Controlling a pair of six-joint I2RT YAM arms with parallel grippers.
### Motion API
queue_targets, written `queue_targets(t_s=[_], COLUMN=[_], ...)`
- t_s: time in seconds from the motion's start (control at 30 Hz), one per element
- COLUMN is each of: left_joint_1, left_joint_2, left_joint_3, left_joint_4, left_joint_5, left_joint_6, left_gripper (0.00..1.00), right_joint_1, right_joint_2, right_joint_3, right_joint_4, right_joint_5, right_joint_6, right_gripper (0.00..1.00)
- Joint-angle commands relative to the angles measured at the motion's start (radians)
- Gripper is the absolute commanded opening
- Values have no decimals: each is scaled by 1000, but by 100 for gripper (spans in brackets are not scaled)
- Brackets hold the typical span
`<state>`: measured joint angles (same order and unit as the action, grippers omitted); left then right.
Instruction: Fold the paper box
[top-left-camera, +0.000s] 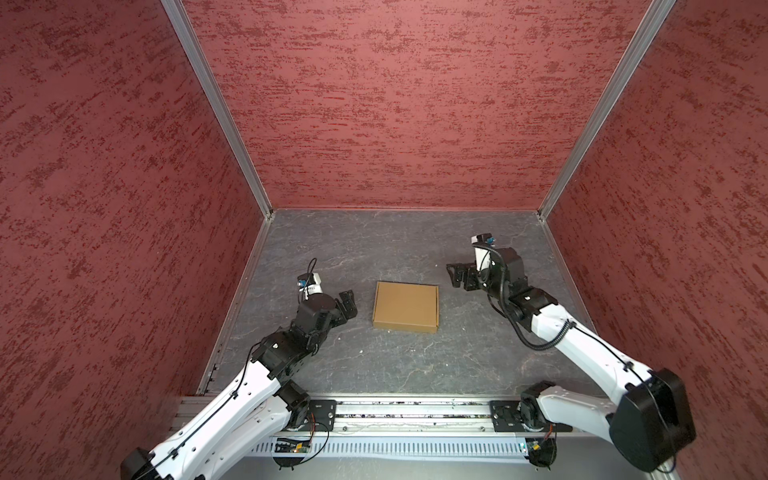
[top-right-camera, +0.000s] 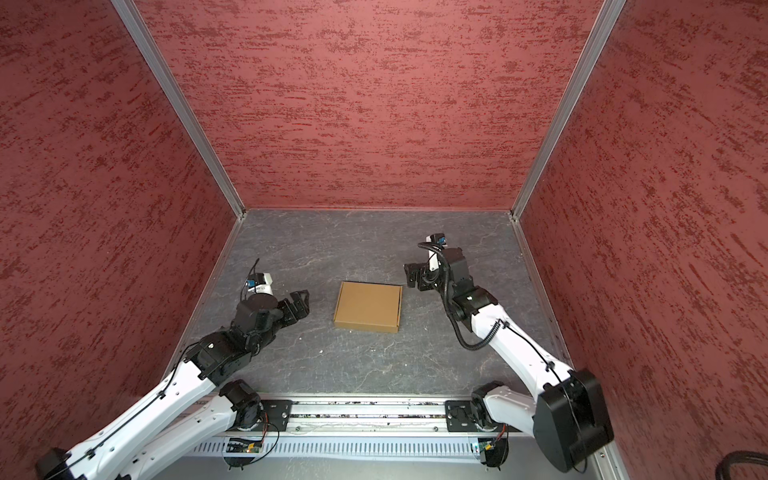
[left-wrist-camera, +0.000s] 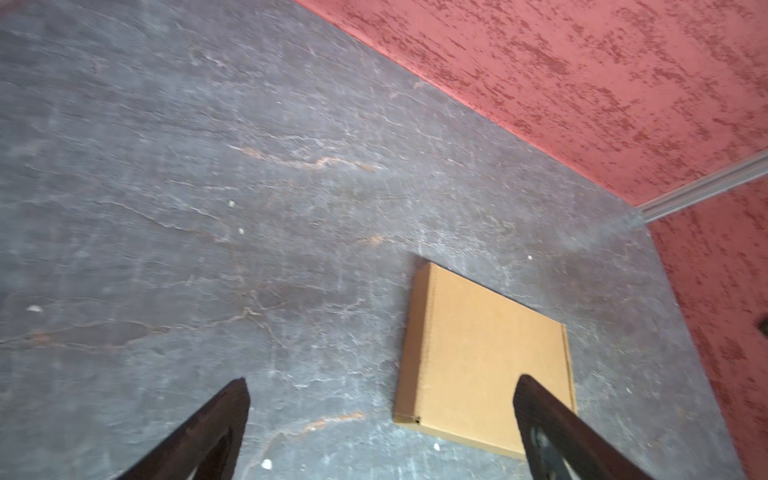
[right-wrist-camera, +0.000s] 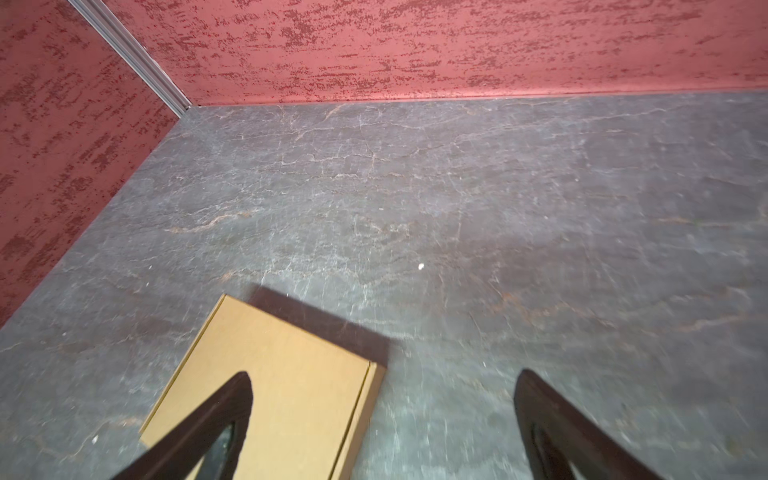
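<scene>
The paper box (top-left-camera: 406, 306) (top-right-camera: 368, 306) lies closed and flat on the grey floor (top-left-camera: 415, 365) in the middle of both top views, a shallow tan cardboard box. My left gripper (top-left-camera: 348, 302) (top-right-camera: 300, 302) hovers just left of it, open and empty. In the left wrist view the paper box (left-wrist-camera: 478, 357) sits beyond my left gripper (left-wrist-camera: 382, 390), behind one dark finger (left-wrist-camera: 536, 411). My right gripper (top-left-camera: 455, 274) (top-right-camera: 411, 275) hangs off the box's far right corner, open and empty. The right wrist view shows the paper box (right-wrist-camera: 291, 382) below my right gripper (right-wrist-camera: 382, 386).
Red textured walls (top-left-camera: 395, 104) close in the back and both sides, with aluminium corner posts (top-left-camera: 216, 108). A metal rail (top-left-camera: 411, 411) carrying both arm bases runs along the near edge. Small white specks (left-wrist-camera: 266, 463) dot the floor.
</scene>
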<state>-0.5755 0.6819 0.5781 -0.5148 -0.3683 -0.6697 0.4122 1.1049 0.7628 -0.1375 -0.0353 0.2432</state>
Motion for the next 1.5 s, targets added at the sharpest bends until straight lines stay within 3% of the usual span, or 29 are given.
queue_targets(t_s=[0.0,0.3,0.5,0.7,0.93,1.13,1.33,1.47], left_joint_1=[46,137,189,256,406,545,577,607], left_joint_2=[-7,5,28,63,169,397,595,649], left_joint_3=[27,34,-19,-115,-253,-293,-256,-246], left_joint_4=[-25,39,194,434,750,1034,1221,1288], left_joint_5=[11,-115,-194,-199,-66,55,113,184], left_joint_6=[93,207,354,507,575,543,598,605], left_gripper=[100,100,100,100,100,100,100,100], right_joint_1=[0,0,0,-1,-1,-27,-122,-229], right_joint_2=[-102,-417,-544,-617,-559,-445,-342,-281], right_joint_3=[-63,-250,-360,-470,-539,-576,-609,-632], right_joint_4=[40,60,63,165,313,489,598,664], right_joint_5=[53,257,415,562,690,729,684,578], right_joint_6=[22,31,13,-33,-83,-181,-157,-121], right_gripper=[99,99,99,99,99,99,99,99])
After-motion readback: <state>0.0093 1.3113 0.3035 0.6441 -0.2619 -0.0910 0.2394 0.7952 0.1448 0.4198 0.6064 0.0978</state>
